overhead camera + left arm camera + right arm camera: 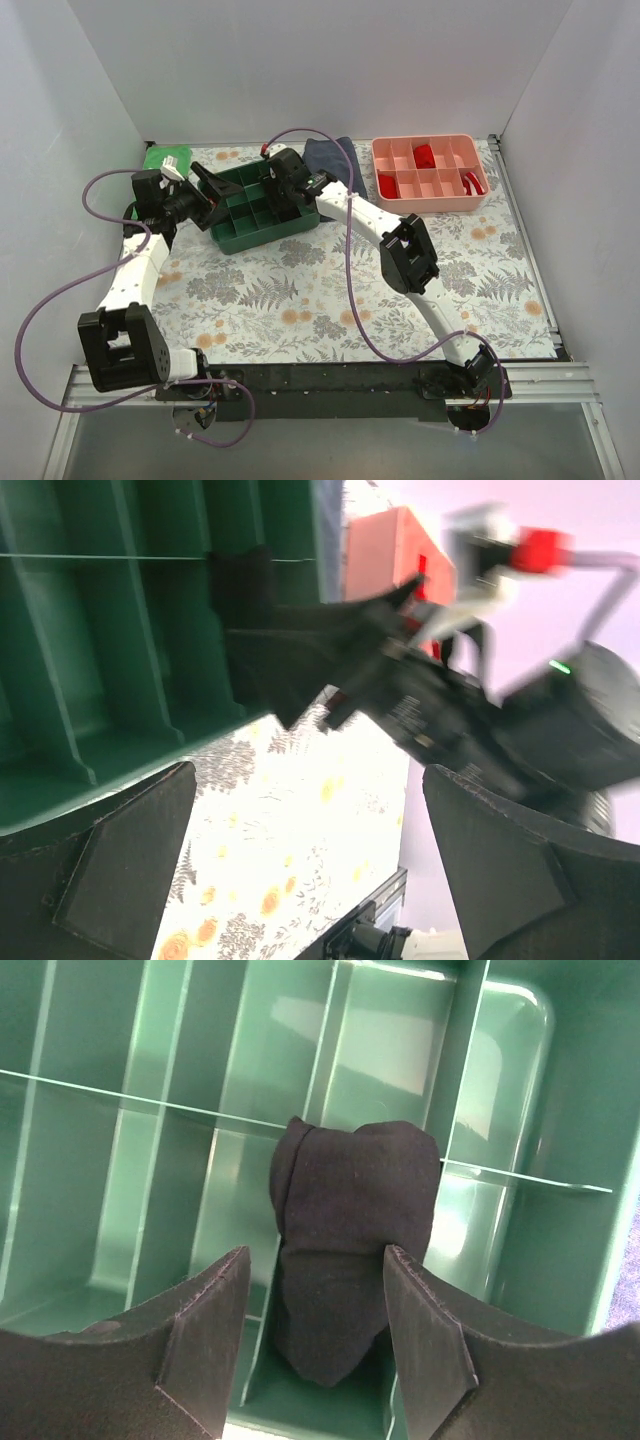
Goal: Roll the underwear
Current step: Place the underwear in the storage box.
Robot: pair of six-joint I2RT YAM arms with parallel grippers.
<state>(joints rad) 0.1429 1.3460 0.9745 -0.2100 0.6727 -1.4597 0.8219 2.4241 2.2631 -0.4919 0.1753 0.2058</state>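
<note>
Underwear: rolled into a tight black bundle (350,1250), it stands on end in one compartment of the green tray (520,1110), the dividers propping it so the roll cannot spring loose.
Right jaws: spread, one on each side of the bundle. The right-wrist view shows a gap on at least one side, so they appear to flank it rather than pinch it.
Right arm: it (405,255) reaches from the near edge across the flowered surface (300,290) to hang over the tray, which sits toward the far left corner.
Left jaws: spread wide and empty just beside the tray's left end, apparently placed to steady the tray or stay out of the way.
Left arm: it (135,275) runs up the left edge.
Bystanders: a pink tray (430,203) holding small red rolls (424,155) sits at the far right corner. A folded navy cloth (328,155) lies at the far edge between the two trays.
Progress: the rolling looks finished and the bundle stowed.
Watch for: a jaw snagging the fabric on the way up and tipping the roll.
</note>
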